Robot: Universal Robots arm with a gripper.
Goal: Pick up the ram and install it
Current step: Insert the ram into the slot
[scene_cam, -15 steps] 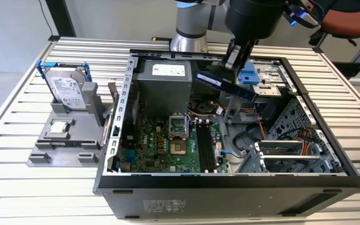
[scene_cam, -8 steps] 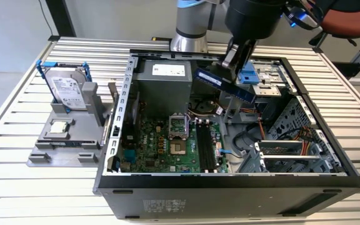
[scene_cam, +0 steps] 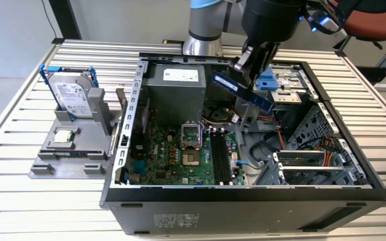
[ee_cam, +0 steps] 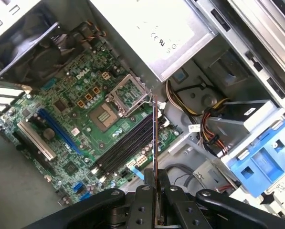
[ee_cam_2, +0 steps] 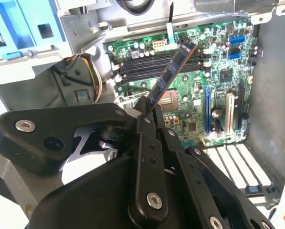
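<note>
Ram [scene_cam: 242, 90], where is it right now?
Up in the air over the open computer case [scene_cam: 134, 95], with the jaws clamped shut near the middle of it.

Is it level?
No, it is tilted. In the exterior view it slopes down toward the exterior view's right, between the grey power supply [scene_cam: 173, 93] and the blue drive bay [scene_cam: 267, 80].

Does it touch the board?
It hangs apart from the green motherboard [scene_cam: 173, 153]. The black memory slots [scene_cam: 221, 155] lie lower in the case. In the second wrist view the ram [ee_cam_2: 173, 71] reaches out across the memory slots [ee_cam_2: 152, 53], and in the first wrist view the ram [ee_cam: 155, 138] shows edge-on, a thin line rising from between the jaws over the memory slots [ee_cam: 128, 145].

Anything else on the desk [scene_cam: 18, 201]?
A grey stand [scene_cam: 86, 150] sits beside the case on the exterior view's left. It carries a hard drive [scene_cam: 72, 93] upright in a blue bracket, and a small square chip [scene_cam: 62, 135] lies below that
</note>
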